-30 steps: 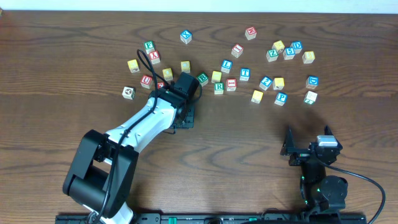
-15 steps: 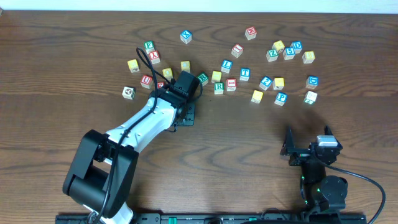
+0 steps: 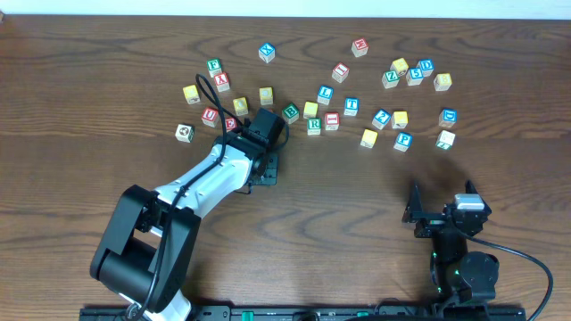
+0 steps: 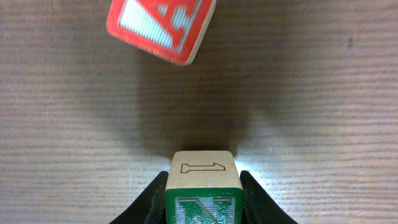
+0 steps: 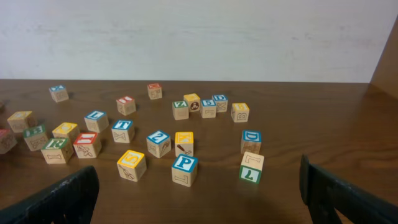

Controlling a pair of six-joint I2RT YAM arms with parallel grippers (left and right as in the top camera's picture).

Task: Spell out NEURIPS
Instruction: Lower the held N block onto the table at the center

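My left jaws are gripping the green N cube [image 4: 203,186] narrowly over the counter [image 4: 62,124], with a tilted red A cube [image 4: 160,28] lying apart just ahead. My right jaws are standing wide, holding nothing, facing the blue P cube [image 5: 185,169] farther along the counter.

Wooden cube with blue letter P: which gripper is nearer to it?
Right. The right gripper stands open a little nearer the robot than the P cube; the left gripper, holding the green-lettered N cube, is far to its left.
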